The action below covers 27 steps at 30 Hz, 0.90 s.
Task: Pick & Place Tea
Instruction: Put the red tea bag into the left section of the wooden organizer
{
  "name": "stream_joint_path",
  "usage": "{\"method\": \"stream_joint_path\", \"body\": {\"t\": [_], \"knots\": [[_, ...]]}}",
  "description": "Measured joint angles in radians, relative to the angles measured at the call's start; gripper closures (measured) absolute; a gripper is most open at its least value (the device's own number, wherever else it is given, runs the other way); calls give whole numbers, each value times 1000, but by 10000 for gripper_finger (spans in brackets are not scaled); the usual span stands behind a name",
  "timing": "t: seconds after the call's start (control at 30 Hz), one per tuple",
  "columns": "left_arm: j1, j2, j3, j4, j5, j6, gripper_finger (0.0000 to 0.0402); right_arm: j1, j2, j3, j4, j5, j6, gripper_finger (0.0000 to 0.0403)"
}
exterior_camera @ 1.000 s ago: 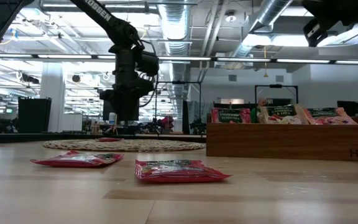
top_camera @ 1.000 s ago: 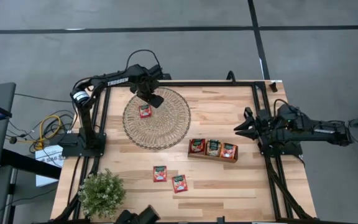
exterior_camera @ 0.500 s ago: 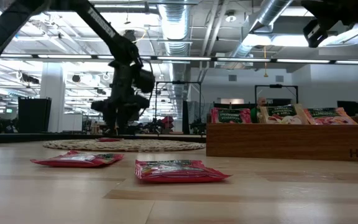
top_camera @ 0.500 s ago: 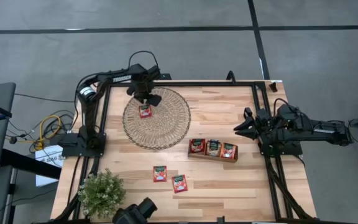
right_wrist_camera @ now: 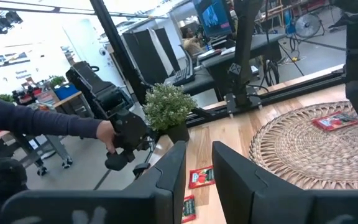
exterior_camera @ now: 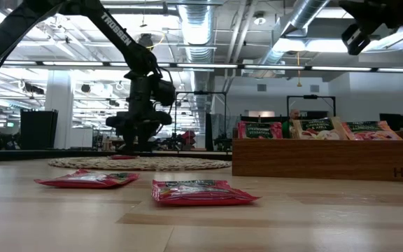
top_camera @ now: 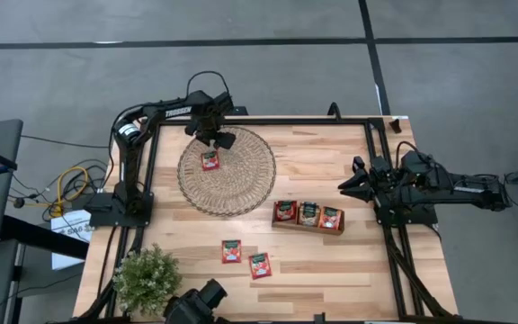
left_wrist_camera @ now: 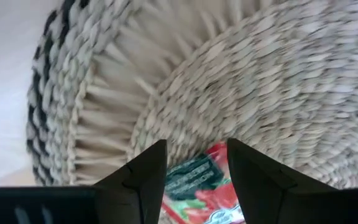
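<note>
One sachet (top_camera: pixel 209 161) near mat (top_camera: pixel 241 193) rim

Red tea sachets (top_camera: pixel 231 251) with small central pictures lie on the pale wooden worktop (top_camera: pixel 331 261), one on the beige woven mat (top_camera: pixel 241 184) with its dark-banded rim, beside a green plant (top_camera: pixel 147 279).

left gripper (top_camera: pixel 212 144): come down over the red sachet (top_camera: pixel 209 161) on the wicker mat; jaws apart, nothing held.
</note>
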Motion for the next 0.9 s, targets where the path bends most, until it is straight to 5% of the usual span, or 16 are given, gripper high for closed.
{"method": "stream_joint_path", "body": {"t": [0.9], "knots": [[21,89,5,-60,19,-16,256,0,0,0,-7,0,8,333]]}}
